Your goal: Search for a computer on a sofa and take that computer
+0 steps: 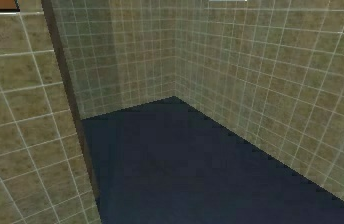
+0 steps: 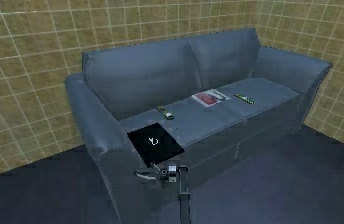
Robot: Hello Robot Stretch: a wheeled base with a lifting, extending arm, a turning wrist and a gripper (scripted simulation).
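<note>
A flat black computer [image 2: 155, 142] lies on the left seat cushion of a blue-grey sofa [image 2: 130, 75], near the cushion's front edge. The dark arm bar [image 2: 185, 205] rises from the bottom edge of the arm side view. Its gripper [image 2: 146, 176] stands just below the computer, against the sofa's front. With the computer lying on the cushion right behind the gripper's far end, I cannot tell whether it holds anything.
A small dark item [image 2: 163, 111], a pinkish book [image 2: 209, 97] and a remote-like stick [image 2: 245, 98] lie farther along the seat. Tiled walls [image 1: 260, 70] meet in a corner over dark blue floor [image 1: 180, 160]. A tiled wall edge [image 1: 40, 150] stands close at the forward view's left.
</note>
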